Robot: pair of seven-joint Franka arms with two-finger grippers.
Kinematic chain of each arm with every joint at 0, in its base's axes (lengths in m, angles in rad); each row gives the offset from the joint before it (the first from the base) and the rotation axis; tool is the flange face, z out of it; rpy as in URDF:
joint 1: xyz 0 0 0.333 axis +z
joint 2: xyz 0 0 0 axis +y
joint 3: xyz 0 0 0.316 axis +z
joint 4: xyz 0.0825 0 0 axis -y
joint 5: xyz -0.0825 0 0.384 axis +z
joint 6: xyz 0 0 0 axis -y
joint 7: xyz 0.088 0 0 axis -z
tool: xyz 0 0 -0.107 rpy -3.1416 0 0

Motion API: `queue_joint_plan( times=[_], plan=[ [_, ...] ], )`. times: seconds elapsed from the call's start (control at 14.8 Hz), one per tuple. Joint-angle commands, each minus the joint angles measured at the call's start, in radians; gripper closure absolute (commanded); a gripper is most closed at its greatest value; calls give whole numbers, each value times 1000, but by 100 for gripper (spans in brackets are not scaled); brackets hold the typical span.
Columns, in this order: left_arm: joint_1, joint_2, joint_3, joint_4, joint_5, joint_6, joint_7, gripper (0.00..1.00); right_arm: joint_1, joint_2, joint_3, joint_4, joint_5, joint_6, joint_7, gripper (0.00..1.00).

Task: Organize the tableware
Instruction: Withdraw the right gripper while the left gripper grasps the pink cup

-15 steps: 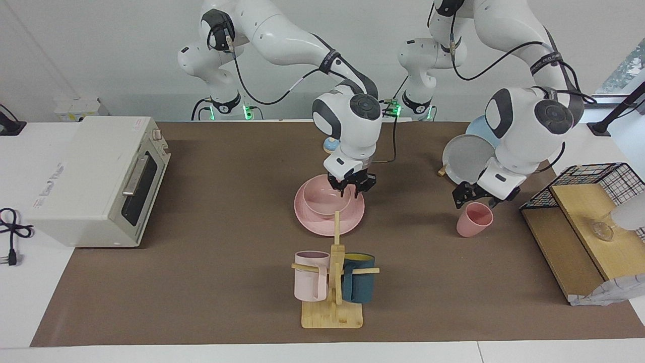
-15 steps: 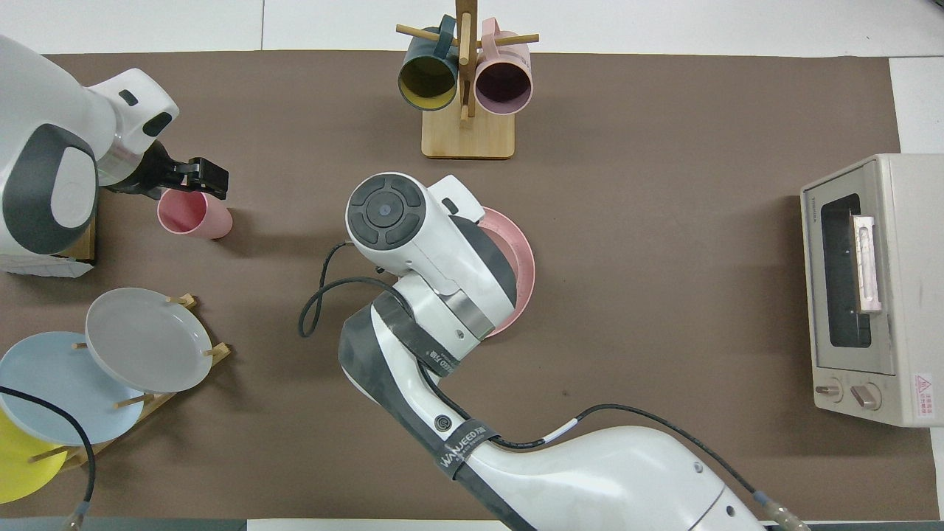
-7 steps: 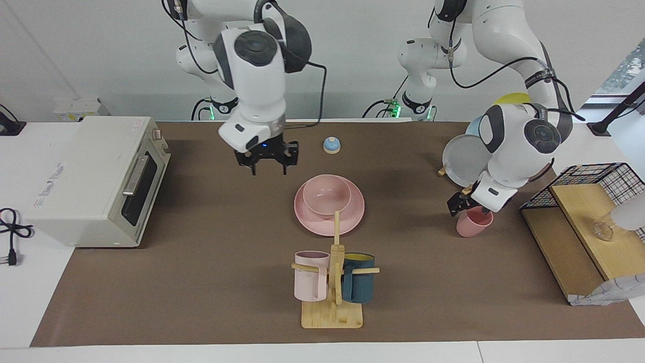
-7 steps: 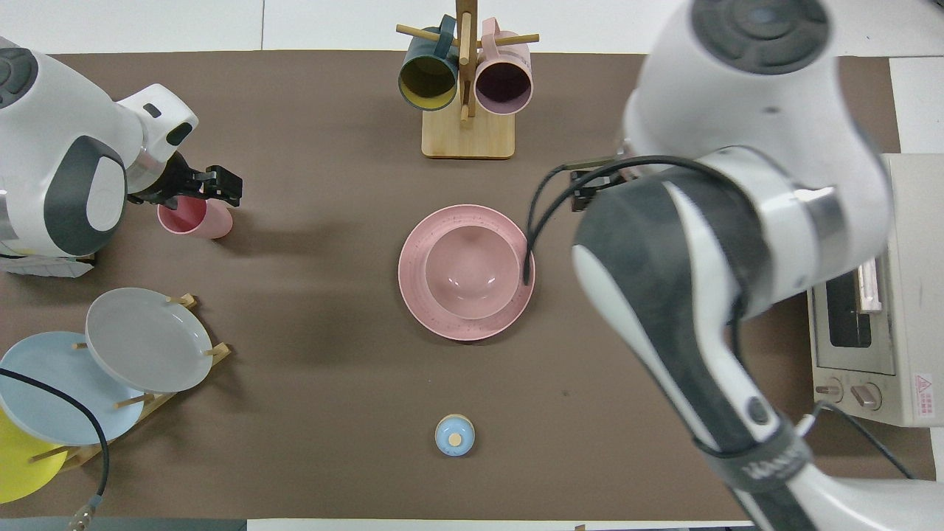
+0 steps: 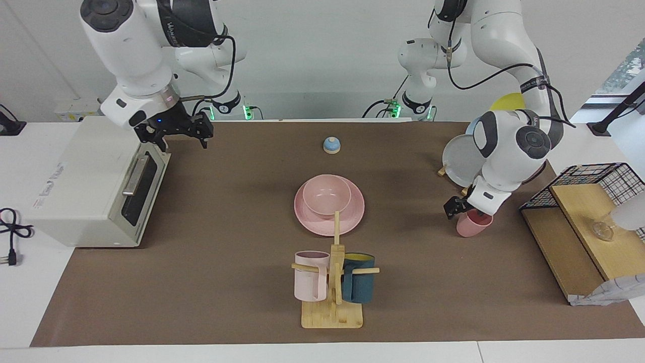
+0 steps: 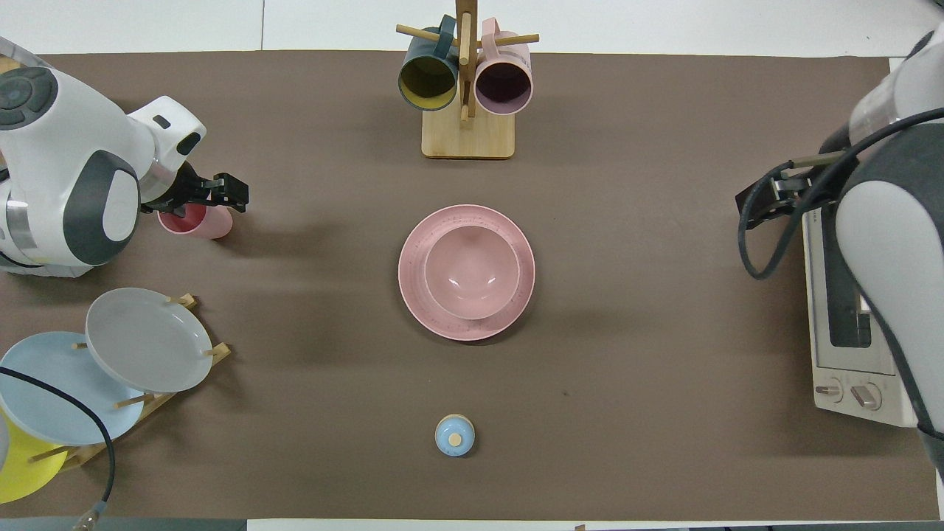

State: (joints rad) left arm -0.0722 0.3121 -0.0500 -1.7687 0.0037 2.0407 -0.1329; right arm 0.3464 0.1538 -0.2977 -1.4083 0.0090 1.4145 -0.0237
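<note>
Pink bowl [image 5: 326,195] sits inside pink plate [image 5: 329,205] at mid-table, nested and level; that pair looks done. Pink cup [image 5: 473,223] stands upright, mouth up, toward the left arm's end of the table, well apart from the plate.

Left gripper [image 5: 466,207] is low over the cup. In the facing view the jaws appear to be at or just above the rim, with neither finger clearly inside the mouth. Gap is wide, so they have not pinched the wall yet. The overhead view shows the same gripper [image 6: 200,198] covering the rim edge.

Right gripper [image 5: 174,129] is moving through the air over the edge of the toaster oven [image 5: 95,179], jaws spread wide, nothing between them.

Handling judgement: the cup looks light, rigid and thin-walled, with a matte surface that should give fair friction. The taper means an outside grip would tend to slide upward; a rim pinch, one finger in and one out, is the safer hold. Likely ceramic or hard plastic, so set it down gently into the bowl and avoid knocking rim on rim. Lift straight up before travelling, since an off-centre pinch may tilt it.
</note>
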Motion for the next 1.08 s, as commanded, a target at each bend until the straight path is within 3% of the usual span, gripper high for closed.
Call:
queue_joint_plan(
  times=[0.0, 0.2, 0.27, 0.47, 0.61, 0.74, 0.88, 1.01],
  plan=[
    [5, -19, -4, -41, 19, 41, -21, 29, -35, -22, 2, -38, 16, -5, -19, 0],
    [5, -21, -2, -47, 19, 44, -17, 94, -92, -129, 6, -196, 16, 52, -22, 0],
    [8, -21, -2, -47, 21, 47, -11, 100, -101, -132, 6, -199, 16, 61, -22, 0],
    [28, -21, -2, -35, 24, 46, 15, 100, -148, -181, 15, -294, 14, 64, -21, 0],
    [14, -34, -4, 39, 24, -15, 10, 100, -199, -188, 46, -298, 14, 101, -40, 0],
    [-27, -38, -14, 218, 18, -226, -25, 100, -231, -169, 132, -262, -56, 126, -71, 0],
    [-84, -24, -14, 372, 10, -417, -118, 100, -250, -163, 166, -241, -70, 121, -73, 0],
    [-164, -22, -14, 452, -19, -491, -270, 100, -254, -163, 170, -242, -67, 127, -74, 0]
  ],
)
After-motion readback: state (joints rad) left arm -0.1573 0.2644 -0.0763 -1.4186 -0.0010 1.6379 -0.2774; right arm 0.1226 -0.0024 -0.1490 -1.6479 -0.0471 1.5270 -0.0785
